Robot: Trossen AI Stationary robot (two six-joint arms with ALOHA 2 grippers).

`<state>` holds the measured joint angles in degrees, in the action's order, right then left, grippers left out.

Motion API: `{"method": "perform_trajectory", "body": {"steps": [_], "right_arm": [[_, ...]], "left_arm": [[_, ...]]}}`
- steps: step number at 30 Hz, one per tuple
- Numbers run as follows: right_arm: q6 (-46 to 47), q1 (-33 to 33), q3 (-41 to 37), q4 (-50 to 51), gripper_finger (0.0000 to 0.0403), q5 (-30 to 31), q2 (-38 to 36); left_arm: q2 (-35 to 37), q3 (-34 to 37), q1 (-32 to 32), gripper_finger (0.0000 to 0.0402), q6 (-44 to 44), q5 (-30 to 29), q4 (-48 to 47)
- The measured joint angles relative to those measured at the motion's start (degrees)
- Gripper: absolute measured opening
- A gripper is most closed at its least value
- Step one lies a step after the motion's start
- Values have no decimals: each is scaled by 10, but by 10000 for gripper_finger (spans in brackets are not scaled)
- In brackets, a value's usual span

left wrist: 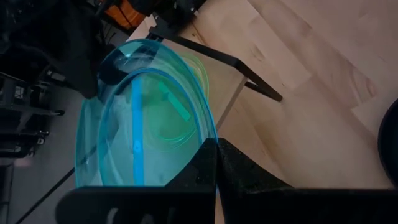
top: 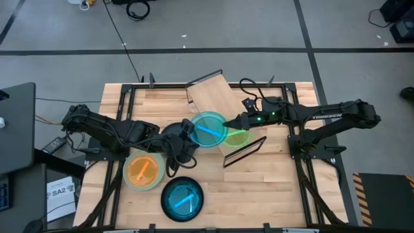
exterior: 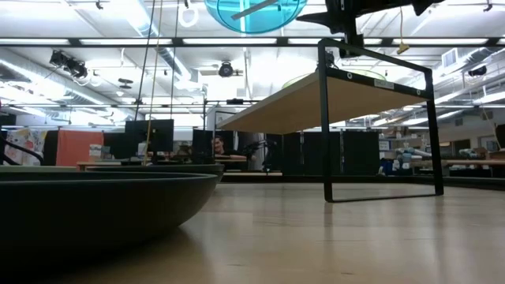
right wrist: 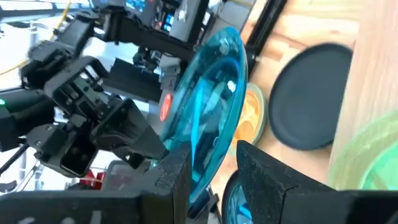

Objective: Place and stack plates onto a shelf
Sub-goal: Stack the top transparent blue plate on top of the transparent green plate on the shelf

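A see-through teal plate with a blue centre stripe [top: 208, 128] hangs in the air between both grippers, over the near-left end of the shelf [top: 213, 97]. My left gripper [top: 185, 133] is shut on its left rim and my right gripper [top: 237, 123] is part open at its right rim. The low view shows the teal plate [exterior: 254, 12] high above the shelf board [exterior: 316, 99]. A bright green plate [top: 238, 138] lies flat on the shelf just right of the teal one. My left gripper pinches the teal plate's left rim [left wrist: 210, 140] between its two fingers [left wrist: 249, 180], coming at a slant from the table's left. The plate is lifted clear and tilted. My right gripper has the opposite rim [right wrist: 211, 163] between its part-open fingers [right wrist: 264, 171], coming level from the table's right.
An orange plate on a pale green one [top: 142, 171] lies near the table's left. A teal plate with a dark rim [top: 182, 198] sits by the near edge. A dark plate [right wrist: 311, 99] lies on the table under the left arm. The shelf's black wire frame [exterior: 379, 130] stands upright.
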<state>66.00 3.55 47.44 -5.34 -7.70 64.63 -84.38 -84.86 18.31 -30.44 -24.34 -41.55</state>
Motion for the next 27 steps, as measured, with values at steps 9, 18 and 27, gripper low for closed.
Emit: {"method": "perform_trajectory", "body": {"steps": [9, 18, 27], "right_arm": [[1, 0, 0, -1, 111, -10, 6], [0, 0, 0, -1, 66, -10, 9], [-3, 0, 0, -1, 27, -9, 9]], "left_arm": [[0, 0, 0, 7, -9, 0, -4], [0, 0, 0, 11, -9, 0, -4], [0, 0, -1, 26, -9, 0, -1]]}}
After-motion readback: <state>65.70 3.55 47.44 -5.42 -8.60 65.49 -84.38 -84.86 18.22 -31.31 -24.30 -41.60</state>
